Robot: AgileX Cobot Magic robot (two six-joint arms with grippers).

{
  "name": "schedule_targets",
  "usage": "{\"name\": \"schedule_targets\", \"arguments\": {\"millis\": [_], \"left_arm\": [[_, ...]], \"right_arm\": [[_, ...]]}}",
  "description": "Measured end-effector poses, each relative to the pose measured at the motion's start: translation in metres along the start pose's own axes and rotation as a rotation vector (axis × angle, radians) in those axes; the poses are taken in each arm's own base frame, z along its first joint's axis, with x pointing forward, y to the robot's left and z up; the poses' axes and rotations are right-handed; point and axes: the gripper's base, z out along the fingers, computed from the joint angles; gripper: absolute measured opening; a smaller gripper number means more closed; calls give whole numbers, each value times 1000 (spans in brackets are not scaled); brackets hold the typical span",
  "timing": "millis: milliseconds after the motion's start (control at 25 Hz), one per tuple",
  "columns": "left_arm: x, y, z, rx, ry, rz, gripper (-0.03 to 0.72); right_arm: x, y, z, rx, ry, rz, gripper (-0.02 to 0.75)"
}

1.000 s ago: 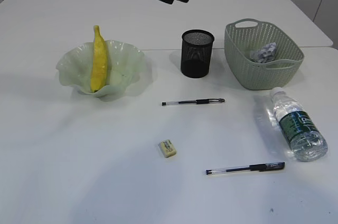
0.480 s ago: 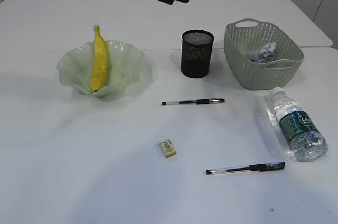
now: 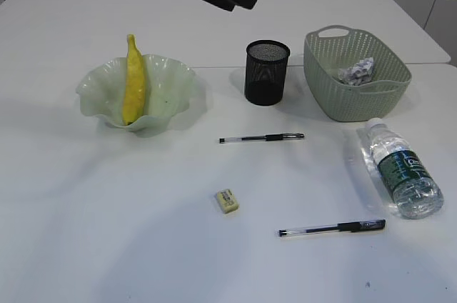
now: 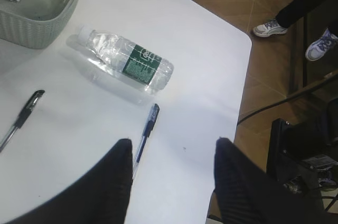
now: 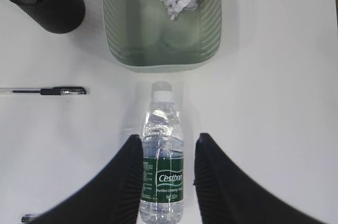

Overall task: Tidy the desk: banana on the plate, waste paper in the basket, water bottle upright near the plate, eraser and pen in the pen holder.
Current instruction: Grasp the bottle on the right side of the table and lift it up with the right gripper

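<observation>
Bottle [image 5: 162,150] step in hand; right gripper [image 5: 168,182] above it, jaws part-open and empty; left gripper [image 4: 171,174] likewise empty; next: descend, clamp, stand upright near plate [image 3: 96,88].

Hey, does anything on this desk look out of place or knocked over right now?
Yes. The water bottle lies on its side by the basket, not upright. Two pens and the eraser lie loose on the desk, outside the pen holder.

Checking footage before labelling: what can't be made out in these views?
- Pen holder contents: mesh wall hides the inside, exterior view.
- Eraser print: too small.
- Right gripper: the fingers straddle the water bottle; contact unclear.
- Bottle base: cut off, right wrist view.
</observation>
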Motion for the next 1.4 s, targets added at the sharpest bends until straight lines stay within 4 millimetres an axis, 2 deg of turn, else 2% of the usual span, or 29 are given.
{"name": "schedule_targets", "arguments": {"millis": [160,360,440,640,720,960,1200,1400], "left_arm": [[0,0,0,1,2,0,357],[1,-1,0,8,10,0,357],[2,-1,0,14,18,0,357],[4,-3,0,33,43,0,357],[4,-3,0,36,45,0,357],[5,-2,0,27,54,5,357],[7,0,0,1,76,18,357],[7,0,0,0,76,19,357]], "right_arm": [[-1,0,9,-1,23,-1,251],[-3,1,33,-2,77,29,269],[-3,2,41,-13,95,45,328],[-3,4,67,-20,151,74,556],[-3,4,83,-19,186,86,587],[3,6,136,-16,303,100,605],[8,7,160,-16,357,103,607],[11,10,173,-42,383,118,608]]}}
